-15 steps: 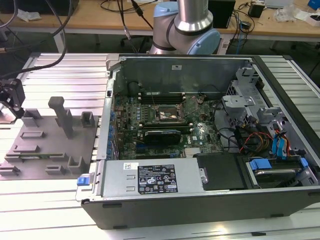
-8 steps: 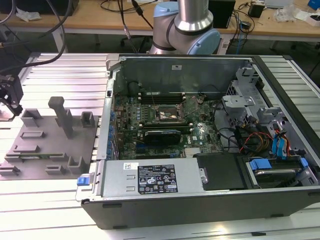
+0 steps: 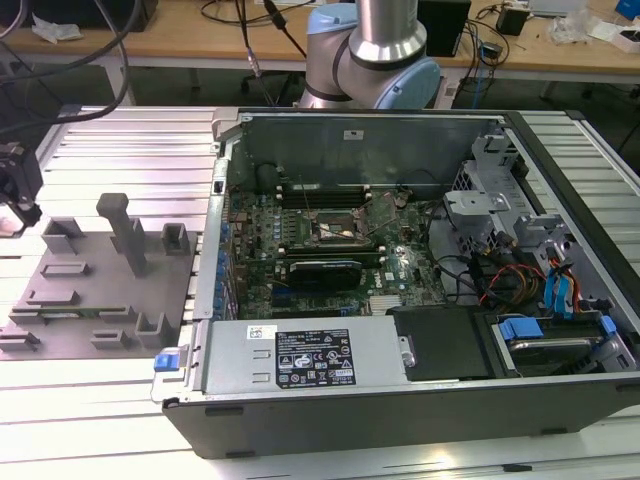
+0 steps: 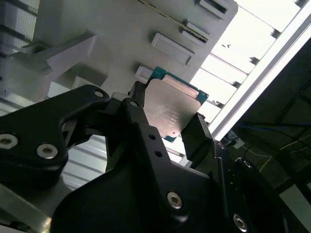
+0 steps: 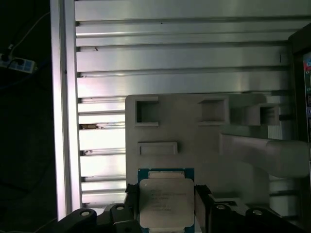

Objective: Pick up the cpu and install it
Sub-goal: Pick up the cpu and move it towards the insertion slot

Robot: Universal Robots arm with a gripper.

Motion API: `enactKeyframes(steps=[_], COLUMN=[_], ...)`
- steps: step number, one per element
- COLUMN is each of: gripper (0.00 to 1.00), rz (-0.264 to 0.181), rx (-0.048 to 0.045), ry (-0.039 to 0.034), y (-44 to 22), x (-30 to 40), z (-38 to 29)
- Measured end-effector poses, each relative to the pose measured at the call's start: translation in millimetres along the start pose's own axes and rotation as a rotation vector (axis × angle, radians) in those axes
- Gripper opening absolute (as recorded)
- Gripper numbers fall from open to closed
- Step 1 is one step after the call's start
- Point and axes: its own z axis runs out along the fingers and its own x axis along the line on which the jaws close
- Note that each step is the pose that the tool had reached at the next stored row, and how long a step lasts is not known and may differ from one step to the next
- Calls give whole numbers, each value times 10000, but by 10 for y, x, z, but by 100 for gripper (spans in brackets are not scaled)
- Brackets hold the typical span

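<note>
In the first wrist view, closest to us, we see the tool [image 5: 166, 209] clenched on the cpu [image 5: 166, 201]: a black finger presses each of two opposite edges, and the fingers [image 5: 201, 204] leave the pale metal top bare, with a strip of green board showing along one side. In the second wrist view the tool [image 4: 167, 119] shows the same grasp from another angle, the cpu [image 4: 172, 109] tilted and pinched between the dark fingers [image 4: 195, 138], its green border visible at the free corners. Just past the chip lies the grey fixture [image 5: 194, 141], with rectangular pockets and raised blocks moulded into it; we cannot tell whether the chip touches it. Beyond the fixture run the bright ribbed slats of the tabletop [image 5: 170, 58]. In the exterior view the tool [image 3: 14, 205] hangs over the tabletop [image 3: 110, 140] near its edge on the exterior view's left, just beside the end of the fixture [image 3: 95, 300], which carries an upright post [image 3: 125, 235]. Well apart from it, toward the exterior view's right, stands the computer case [image 3: 400, 425] with its side off. Inside we see a power supply [image 3: 300, 357] along the near wall, then the motherboard [image 3: 260, 290], and on it the square socket [image 3: 335, 228]. Farthest back, behind the case, rises the silver and pale blue arm [image 3: 385, 45].
</note>
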Motion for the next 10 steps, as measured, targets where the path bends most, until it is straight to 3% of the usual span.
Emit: enactKeyframes(steps=[10], gripper=[55], rz=[1], rx=[0], ry=[1], y=[4], x=[-4], z=[-123])
